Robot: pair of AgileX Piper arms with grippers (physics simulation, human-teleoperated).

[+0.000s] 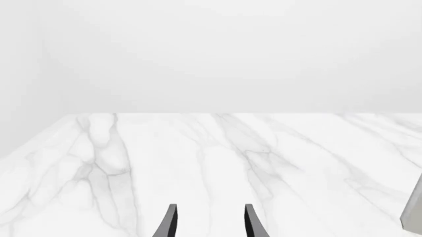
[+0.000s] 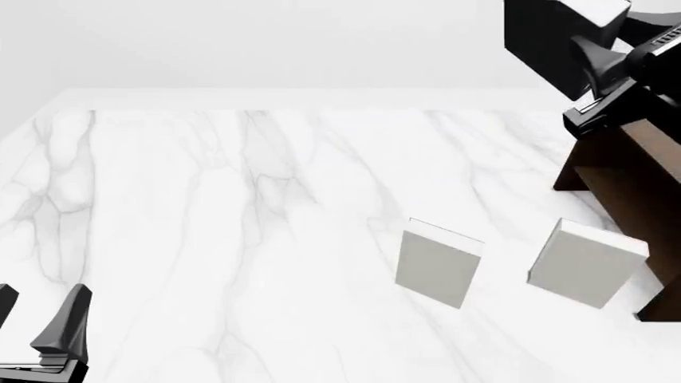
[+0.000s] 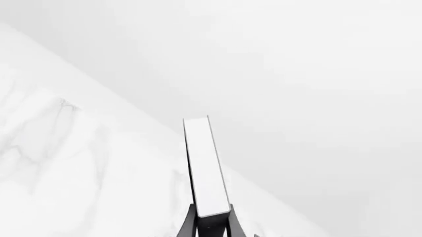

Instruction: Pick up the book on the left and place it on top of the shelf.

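The black book (image 2: pixel 545 44) with white page edges is held high at the far right, above the dark brown shelf (image 2: pixel 627 187). My right gripper (image 2: pixel 608 65) is shut on it. In the right wrist view the book's white page edge (image 3: pixel 204 168) stands up between the shut fingers of my right gripper (image 3: pixel 211 224). The book is tilted and I cannot tell whether it touches the shelf top. My left gripper (image 2: pixel 37 317) is open and empty at the near left corner of the table, low over the marble; it also shows in the left wrist view (image 1: pixel 209 217).
Two pale grey-white books stand upright on the marble table (image 2: pixel 213 223): one at centre right (image 2: pixel 438 263), one (image 2: pixel 585 263) just in front of the shelf. A grey edge (image 1: pixel 414 207) shows at the side of the left wrist view.
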